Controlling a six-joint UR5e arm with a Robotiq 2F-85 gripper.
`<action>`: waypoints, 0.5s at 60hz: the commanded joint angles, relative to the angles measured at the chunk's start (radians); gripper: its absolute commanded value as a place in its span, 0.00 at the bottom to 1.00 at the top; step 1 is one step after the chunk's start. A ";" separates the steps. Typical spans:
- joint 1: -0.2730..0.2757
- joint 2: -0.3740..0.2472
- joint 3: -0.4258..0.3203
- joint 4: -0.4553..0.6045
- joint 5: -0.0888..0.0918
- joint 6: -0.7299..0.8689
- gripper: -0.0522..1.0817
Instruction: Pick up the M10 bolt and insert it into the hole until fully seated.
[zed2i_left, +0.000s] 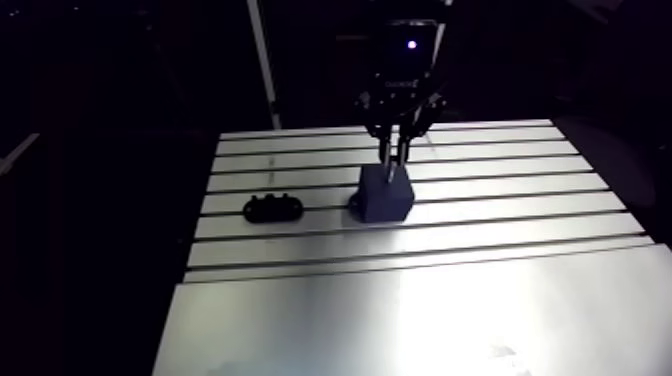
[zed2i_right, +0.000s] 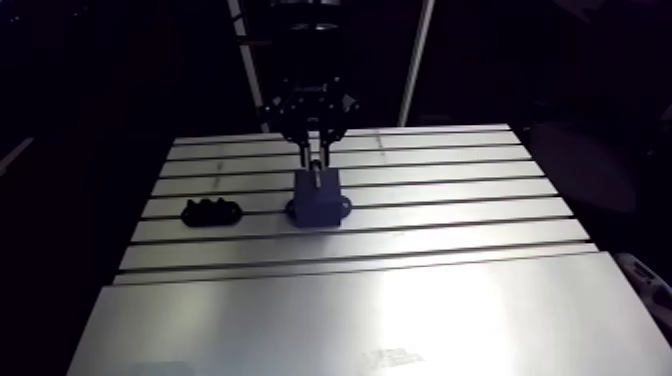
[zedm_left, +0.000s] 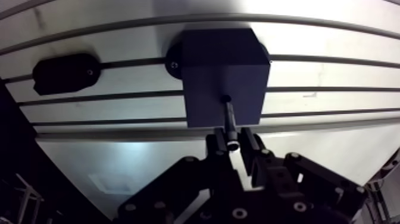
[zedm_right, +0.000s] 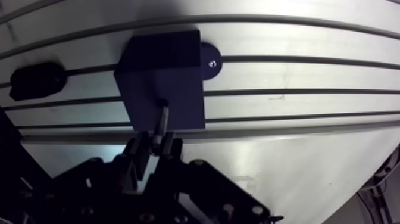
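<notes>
Black two-finger gripper (zedm_left: 236, 143) clamps slim dark metal bolt (zedm_left: 228, 116), tip at the hole (zedm_left: 226, 99) of dark-blue block (zedm_left: 223, 65); black oval fixture (zed2i_left: 272, 208) at its nine o'clock.

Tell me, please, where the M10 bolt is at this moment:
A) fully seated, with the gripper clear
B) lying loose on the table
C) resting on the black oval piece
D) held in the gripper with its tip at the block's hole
D: in the wrist view the bolt is clamped in the gripper, its tip at the hole in the dark block.
</notes>
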 joint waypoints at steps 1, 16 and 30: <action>0.001 0.002 -0.003 0.000 0.000 0.000 1.00; 0.001 0.002 -0.004 0.000 0.000 0.000 1.00; 0.001 0.002 -0.004 0.000 0.000 -0.002 1.00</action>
